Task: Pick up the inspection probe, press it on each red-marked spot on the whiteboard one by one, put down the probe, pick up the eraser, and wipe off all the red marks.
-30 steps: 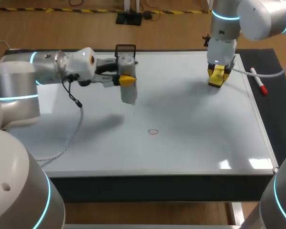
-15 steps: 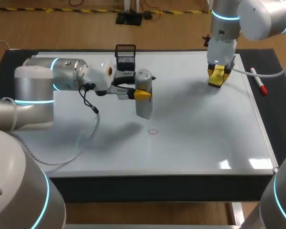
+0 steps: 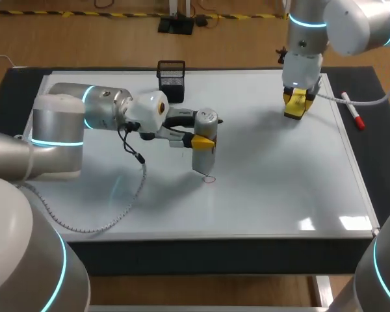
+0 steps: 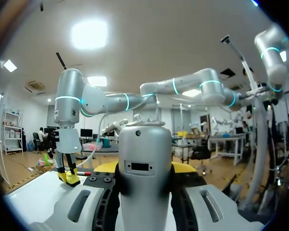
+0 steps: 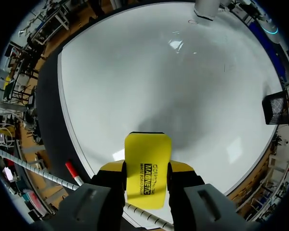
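The whiteboard [image 3: 292, 195] is a flat, glossy white surface in a pale metal frame. My left end effector [image 3: 203, 142] is closed on the inspection probe [image 3: 201, 161], a smooth grey cylinder with a rounded cap, held with its long axis upright. My right end effector [image 3: 297, 103] is well apart at the far right of the board, clamped on the flat yellow eraser [image 5: 147, 166]. One small red mark [image 3: 210, 180], a thin ring, lies just beside the probe's lower end, toward the near edge. Contact cannot be confirmed. In my judgement a slight shift and press remains, and the left arm is the nearer.
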Controlling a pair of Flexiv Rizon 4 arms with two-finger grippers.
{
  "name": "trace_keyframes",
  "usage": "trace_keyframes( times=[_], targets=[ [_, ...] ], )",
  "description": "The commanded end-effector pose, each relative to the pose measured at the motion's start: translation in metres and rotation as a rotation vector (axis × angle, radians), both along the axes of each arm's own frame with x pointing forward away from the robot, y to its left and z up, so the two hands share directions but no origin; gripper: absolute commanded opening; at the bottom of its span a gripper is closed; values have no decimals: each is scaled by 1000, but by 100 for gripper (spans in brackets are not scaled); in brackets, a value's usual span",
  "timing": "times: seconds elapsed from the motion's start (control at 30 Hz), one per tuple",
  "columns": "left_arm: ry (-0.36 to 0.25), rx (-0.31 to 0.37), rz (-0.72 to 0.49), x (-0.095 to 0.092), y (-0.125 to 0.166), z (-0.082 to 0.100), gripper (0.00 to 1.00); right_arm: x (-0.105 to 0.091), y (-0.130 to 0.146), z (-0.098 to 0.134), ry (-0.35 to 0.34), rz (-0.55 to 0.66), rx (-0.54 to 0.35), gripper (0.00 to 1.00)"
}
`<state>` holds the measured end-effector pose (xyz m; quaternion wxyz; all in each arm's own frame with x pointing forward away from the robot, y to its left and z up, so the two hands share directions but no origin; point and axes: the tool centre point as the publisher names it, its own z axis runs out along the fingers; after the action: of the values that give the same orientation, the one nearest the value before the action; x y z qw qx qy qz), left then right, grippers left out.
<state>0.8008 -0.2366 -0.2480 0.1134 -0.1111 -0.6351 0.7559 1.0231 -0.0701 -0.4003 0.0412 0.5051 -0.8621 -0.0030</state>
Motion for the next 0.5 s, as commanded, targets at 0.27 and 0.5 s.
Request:
trace_keyframes(
  times=[0.27,0.5],
  targets=[
    [5,20,-33,-7,-7,-18,0,1,0,1,1,1,-4,0],
    [11,8,-45,-8,-9,-23,0,1,0,1,1,1,-4,0]
  ],
)
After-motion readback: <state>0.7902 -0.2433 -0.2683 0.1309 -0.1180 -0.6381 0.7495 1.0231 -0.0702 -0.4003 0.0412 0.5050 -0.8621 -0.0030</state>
